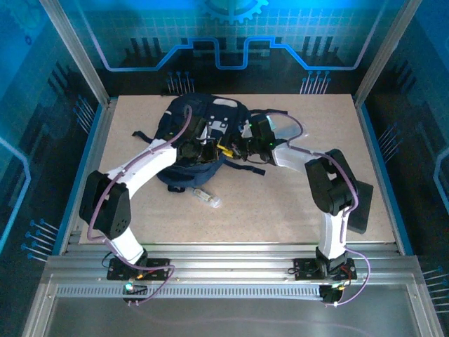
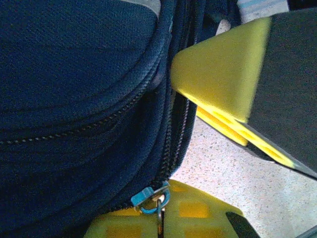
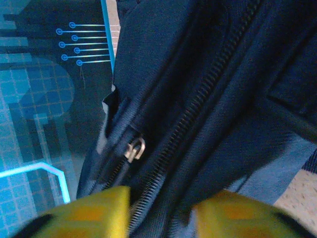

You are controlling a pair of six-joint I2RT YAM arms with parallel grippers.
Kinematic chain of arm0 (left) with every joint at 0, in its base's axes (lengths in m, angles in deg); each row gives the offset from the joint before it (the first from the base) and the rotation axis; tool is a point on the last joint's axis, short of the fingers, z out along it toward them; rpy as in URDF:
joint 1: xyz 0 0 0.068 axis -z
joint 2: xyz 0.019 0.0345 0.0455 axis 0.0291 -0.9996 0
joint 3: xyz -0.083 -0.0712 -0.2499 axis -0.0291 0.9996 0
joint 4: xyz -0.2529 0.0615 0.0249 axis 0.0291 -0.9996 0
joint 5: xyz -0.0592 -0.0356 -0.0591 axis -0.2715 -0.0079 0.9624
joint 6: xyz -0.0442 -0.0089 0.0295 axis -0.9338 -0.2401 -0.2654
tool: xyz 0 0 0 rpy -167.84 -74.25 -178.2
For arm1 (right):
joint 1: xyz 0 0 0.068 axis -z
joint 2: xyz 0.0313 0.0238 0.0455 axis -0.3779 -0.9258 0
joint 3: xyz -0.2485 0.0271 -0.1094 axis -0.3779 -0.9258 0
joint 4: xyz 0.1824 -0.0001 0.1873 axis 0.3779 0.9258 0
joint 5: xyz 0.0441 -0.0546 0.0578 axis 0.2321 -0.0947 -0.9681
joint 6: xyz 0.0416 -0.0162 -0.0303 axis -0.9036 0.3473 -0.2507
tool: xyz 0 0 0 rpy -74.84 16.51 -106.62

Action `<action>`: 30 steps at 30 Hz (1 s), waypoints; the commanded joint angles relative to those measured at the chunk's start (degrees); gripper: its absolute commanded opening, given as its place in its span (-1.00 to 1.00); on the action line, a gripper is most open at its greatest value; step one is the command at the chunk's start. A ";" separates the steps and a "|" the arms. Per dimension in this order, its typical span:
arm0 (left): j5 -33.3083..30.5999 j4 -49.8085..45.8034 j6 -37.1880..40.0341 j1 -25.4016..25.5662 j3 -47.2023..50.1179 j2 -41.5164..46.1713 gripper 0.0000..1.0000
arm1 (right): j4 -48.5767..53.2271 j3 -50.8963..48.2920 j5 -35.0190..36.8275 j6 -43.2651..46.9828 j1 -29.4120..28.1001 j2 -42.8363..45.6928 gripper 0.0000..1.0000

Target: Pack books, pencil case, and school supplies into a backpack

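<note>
While left fingers pinch zipper pull — right fingers flank backpack fold, grip unclear.

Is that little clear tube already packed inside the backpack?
No, the clear tube lies out on the table, just outside the backpack.

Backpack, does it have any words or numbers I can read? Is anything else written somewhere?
No text can be read anywhere.
Backpack: white-grey patches may carry print, too small and blurred to read.
Zipper pull: no writing shows.
Back wall: a gear sign and line patterns, no letters.
</note>
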State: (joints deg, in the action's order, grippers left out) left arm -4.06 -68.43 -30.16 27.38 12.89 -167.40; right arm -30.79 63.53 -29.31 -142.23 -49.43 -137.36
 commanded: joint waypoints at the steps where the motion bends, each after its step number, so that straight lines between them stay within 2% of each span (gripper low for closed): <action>1: 4.03 2.27 4.48 1.48 -1.92 3.03 -1.00 | -3.89 0.82 5.04 -1.68 0.01 -2.92 -1.00; 6: -1.93 -1.31 6.26 -0.66 1.22 6.28 -1.00 | -1.55 0.01 6.81 1.95 2.44 -0.94 -1.00; 16: -9.01 -6.49 10.56 -15.63 10.64 9.83 -1.00 | 2.11 -2.81 6.65 6.69 7.30 2.97 -1.00; 20: -9.01 -6.26 10.87 -19.58 11.97 9.86 -1.00 | 3.47 -1.89 6.64 8.44 8.32 2.77 -1.00; 26: 1.13 -3.08 6.11 -17.90 12.74 13.07 -1.00 | 9.24 4.52 8.92 13.32 9.99 0.64 -1.00; 30: 0.30 -2.12 3.83 -9.55 10.24 15.10 -1.00 | 13.24 9.90 11.28 16.18 11.24 -1.40 -1.00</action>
State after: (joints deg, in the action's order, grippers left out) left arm -3.60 -68.86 -23.36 13.72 25.15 -156.49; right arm -19.93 68.39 -26.49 -130.56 -42.11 -137.22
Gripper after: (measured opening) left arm 0.067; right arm 0.064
